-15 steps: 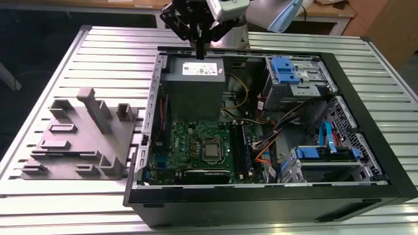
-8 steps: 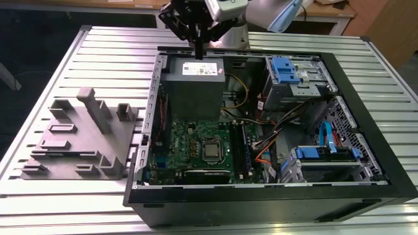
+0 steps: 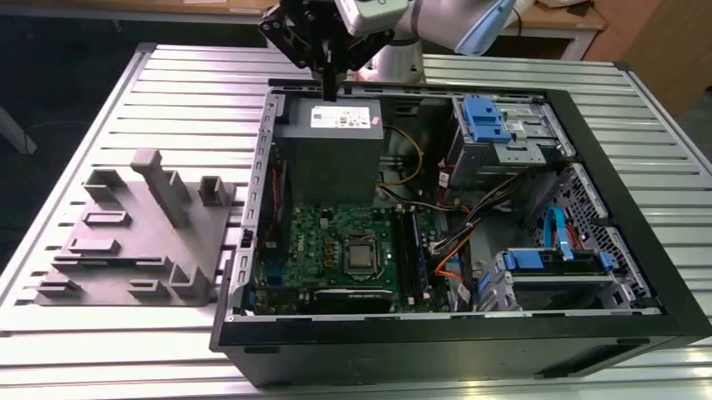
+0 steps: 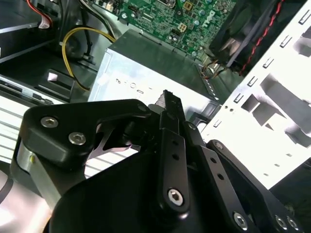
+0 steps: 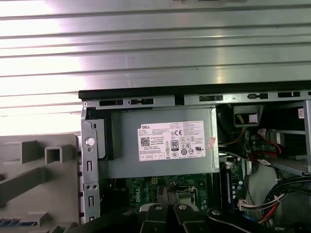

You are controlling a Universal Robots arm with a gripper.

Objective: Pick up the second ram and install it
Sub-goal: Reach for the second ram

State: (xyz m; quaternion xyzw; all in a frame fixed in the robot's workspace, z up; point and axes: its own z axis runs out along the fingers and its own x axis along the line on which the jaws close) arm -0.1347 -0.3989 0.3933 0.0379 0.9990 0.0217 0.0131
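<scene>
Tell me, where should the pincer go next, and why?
Probably sideways, toward the grey holder on the exterior view's left. The pincer hangs shut and seemingly empty above the power supply in the open computer case, while what looks like the second ram lies as a thin blue strip in that holder.

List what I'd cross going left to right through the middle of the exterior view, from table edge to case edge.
Slatted table → grey plastic fixture → case's left wall → green motherboard → memory slots → coloured cables → blue-latched drive bay → case's right wall.
</scene>
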